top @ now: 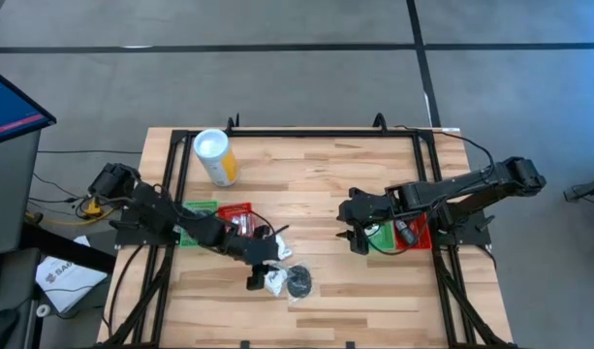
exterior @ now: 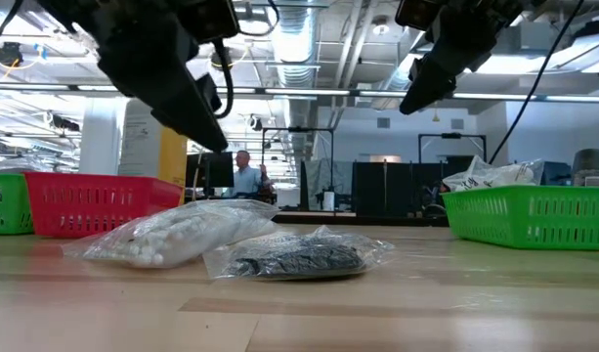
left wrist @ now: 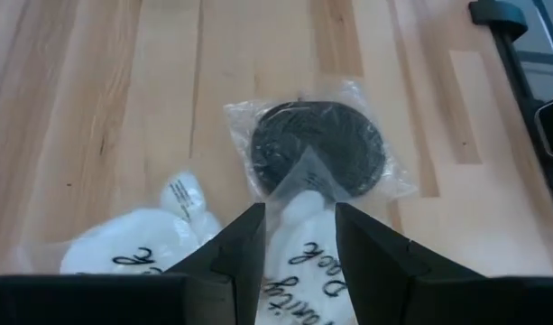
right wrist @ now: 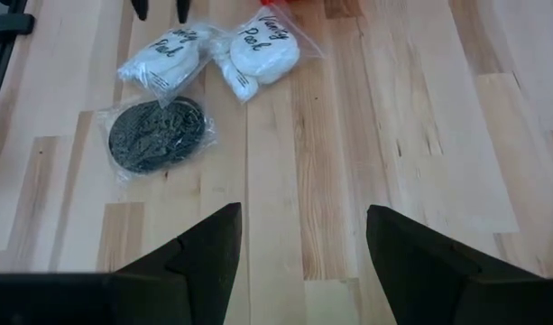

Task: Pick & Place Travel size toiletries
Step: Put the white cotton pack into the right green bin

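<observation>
The travel size toiletries lie in clear bags near the table's front middle. There are two white sachets with dark script (right wrist: 168,59) (right wrist: 262,50) and a black round disc (left wrist: 317,149) (top: 298,284). All lie flat on the wood. My left gripper (left wrist: 299,235) (top: 256,281) hangs open just above them and slants down. One white sachet (left wrist: 299,257) shows in the gap between its fingers, and the low view shows the fingers (exterior: 206,122) clear of the bags. My right gripper (right wrist: 303,244) (top: 358,237) is open over bare wood at the right, holding nothing.
A yellow and white cylinder with a white top (top: 216,157) stands at the back left. Green (top: 195,211) and red (top: 236,215) trays stand behind my left gripper. A green and a red tray (top: 413,235) stand under the right arm. Bare wood lies between the two grippers.
</observation>
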Controlling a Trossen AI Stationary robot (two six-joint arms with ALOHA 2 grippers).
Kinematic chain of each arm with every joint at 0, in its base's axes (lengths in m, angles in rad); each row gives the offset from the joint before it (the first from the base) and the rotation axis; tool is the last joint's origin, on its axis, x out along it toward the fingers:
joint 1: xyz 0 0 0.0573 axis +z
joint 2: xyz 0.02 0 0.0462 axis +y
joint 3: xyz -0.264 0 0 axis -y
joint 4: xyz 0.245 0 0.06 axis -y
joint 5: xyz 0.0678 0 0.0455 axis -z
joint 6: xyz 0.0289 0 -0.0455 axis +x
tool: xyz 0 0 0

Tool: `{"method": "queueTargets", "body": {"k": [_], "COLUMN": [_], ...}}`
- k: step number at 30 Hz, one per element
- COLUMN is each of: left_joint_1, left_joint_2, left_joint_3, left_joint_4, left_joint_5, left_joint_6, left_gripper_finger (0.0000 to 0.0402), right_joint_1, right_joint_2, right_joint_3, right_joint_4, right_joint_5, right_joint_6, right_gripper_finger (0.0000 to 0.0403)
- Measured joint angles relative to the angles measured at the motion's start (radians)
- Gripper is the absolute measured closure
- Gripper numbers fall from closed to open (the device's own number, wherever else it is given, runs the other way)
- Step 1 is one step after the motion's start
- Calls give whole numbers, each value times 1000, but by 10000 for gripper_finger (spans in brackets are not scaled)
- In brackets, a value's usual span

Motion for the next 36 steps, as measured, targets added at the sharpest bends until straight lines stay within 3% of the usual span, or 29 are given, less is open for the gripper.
{"method": "queueTargets", "body": {"k": [5, 25, 36], "left_joint_1": [27, 64, 104], "left_joint_2": [25, 174, 172], "left_joint_3": [0, 68, 66], "left_joint_4": [-2, 3, -62], "left_joint_5": [51, 69, 182], "left_joint_6": [57, 188, 183], "left_gripper_finger": [276, 276, 276], "right_joint_1": [0, 0, 0], "right_joint_2": [0, 0, 0], "right_joint_3": [0, 0, 0], "right_joint_4": [2, 28, 26], "right_joint_5": [0, 0, 0], "right_joint_6": [-3, -29, -29], "right_gripper_finger": [176, 176, 176]}}
